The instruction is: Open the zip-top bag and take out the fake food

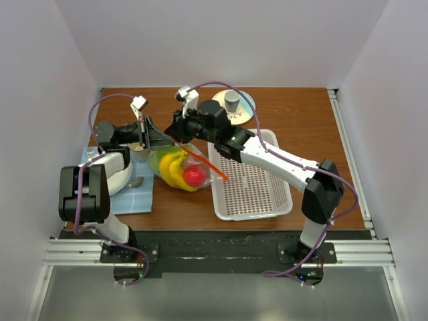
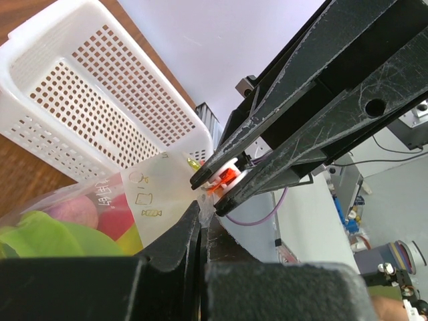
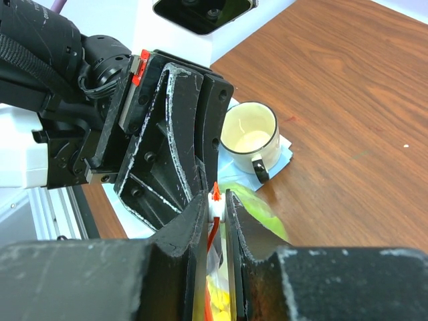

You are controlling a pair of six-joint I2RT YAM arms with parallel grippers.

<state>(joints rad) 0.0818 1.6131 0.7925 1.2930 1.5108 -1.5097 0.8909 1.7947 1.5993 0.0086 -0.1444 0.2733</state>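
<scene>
Left of the table's (image 1: 301, 114) middle, the zip-top bag (image 1: 179, 167) lies between a blue cloth (image 1: 137, 197) and a white basket (image 1: 249, 215). The fake food (image 1: 175, 170), yellow, red and green, is inside it. Both claws meet at its far edge. The left claw (image 2: 200, 215) is closed narrow on the clear film, and the right claw (image 3: 215, 200) is pinched on the orange-red zip strip (image 2: 227, 177). A cream mug (image 3: 249, 134) stands on the cloth, with a spoon (image 1: 136, 181) nearer. At the far edge a grey cup (image 1: 232, 100) sits on a disc (image 1: 250, 107). Plain white walls (image 1: 40, 80) box in the brown wooden table.
</scene>
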